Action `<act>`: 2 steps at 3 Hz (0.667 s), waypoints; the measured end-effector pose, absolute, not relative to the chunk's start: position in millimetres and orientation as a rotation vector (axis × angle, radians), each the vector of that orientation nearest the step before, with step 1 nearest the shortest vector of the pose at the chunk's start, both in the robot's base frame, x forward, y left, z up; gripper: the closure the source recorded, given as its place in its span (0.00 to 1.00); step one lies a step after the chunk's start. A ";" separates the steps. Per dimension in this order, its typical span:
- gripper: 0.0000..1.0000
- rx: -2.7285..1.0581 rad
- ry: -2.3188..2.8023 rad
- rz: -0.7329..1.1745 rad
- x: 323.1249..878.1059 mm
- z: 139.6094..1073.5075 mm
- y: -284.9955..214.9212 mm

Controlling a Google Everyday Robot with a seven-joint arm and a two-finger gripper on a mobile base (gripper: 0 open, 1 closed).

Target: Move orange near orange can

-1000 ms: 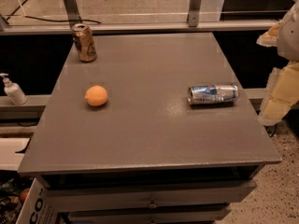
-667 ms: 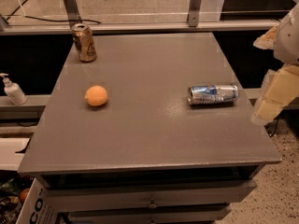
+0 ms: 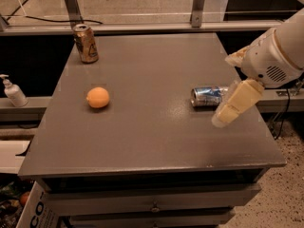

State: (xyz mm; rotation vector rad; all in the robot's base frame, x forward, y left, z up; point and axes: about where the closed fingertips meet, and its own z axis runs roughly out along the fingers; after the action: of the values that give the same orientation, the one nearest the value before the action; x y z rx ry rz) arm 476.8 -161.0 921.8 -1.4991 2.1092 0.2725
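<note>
The orange (image 3: 98,97) is located well left of the gripper (image 3: 226,113), which is open and empty.

The counter (image 3: 142,141) looks smooth, matt grey. The orange (image 3: 98,97) has matt skin. The orange can (image 3: 86,43) and silver-and-blue can (image 3: 207,96) are shiny metal. The tool (image 3: 227,113), smooth cream plastic, hangs over the counter's right side.

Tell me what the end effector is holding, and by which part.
Nothing, it seems. The end effector hangs at the right of the table, in front of the lying silver can. The orange and the orange can sit free on the left.
</note>
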 end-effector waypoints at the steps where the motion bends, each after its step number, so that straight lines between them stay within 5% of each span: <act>1: 0.00 -1.461 2.027 0.419 500.4 909.6 -127.4; 2: 0.00 -1.446 1.946 0.515 520.3 905.0 -93.0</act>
State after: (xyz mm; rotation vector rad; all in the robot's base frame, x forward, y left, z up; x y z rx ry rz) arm 520.3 -93.0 905.0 -1.4465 1.9461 0.5147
